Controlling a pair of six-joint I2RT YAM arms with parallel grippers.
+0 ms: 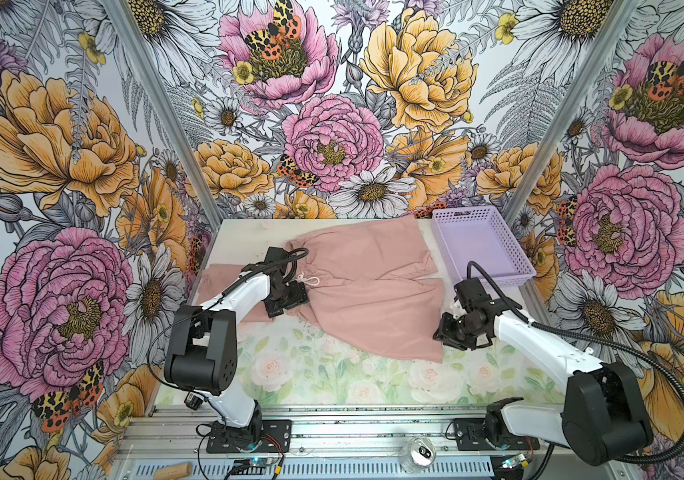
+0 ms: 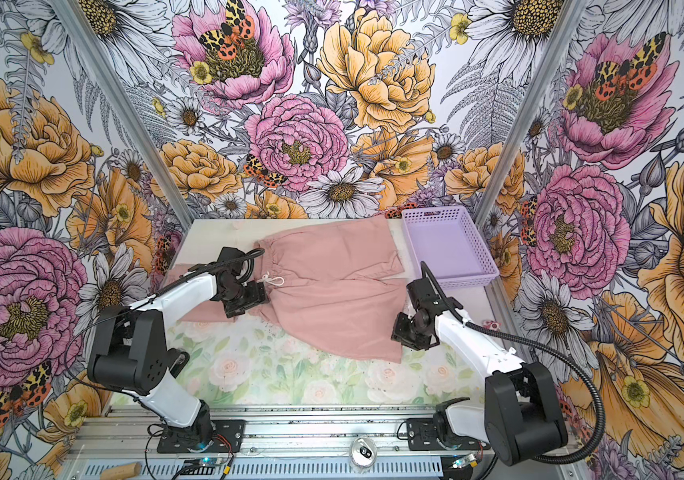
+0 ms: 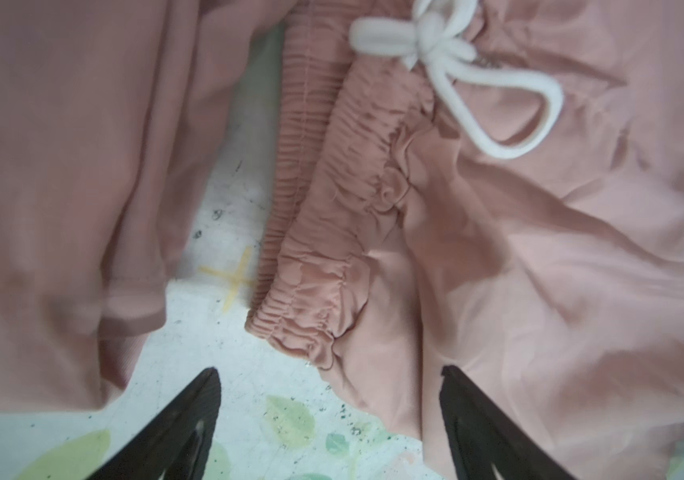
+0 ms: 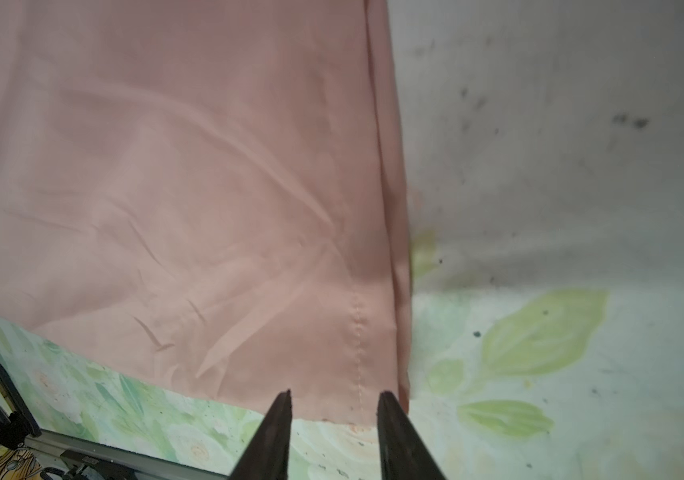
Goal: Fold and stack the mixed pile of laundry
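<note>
The laundry lies on the table as two dusty-pink pieces. Pink shorts (image 1: 373,291) (image 2: 332,291) are spread flat, their waistband (image 3: 332,249) and white drawstring (image 3: 456,75) facing left. A second pink garment (image 1: 219,278) (image 3: 62,166) lies left of them, partly under the left arm. My left gripper (image 1: 286,301) (image 3: 329,370) hovers open over the near end of the waistband, with one finger over bare table and one over the shorts. My right gripper (image 1: 446,332) (image 4: 337,395) stands open at the near right leg corner of the shorts (image 4: 207,208), holding nothing.
An empty lavender basket (image 1: 498,278) (image 2: 460,282) sits at the back right corner. The near half of the table is floral mat (image 1: 332,374). On the front rail lie a can (image 1: 419,455) and a wooden piece (image 1: 172,471).
</note>
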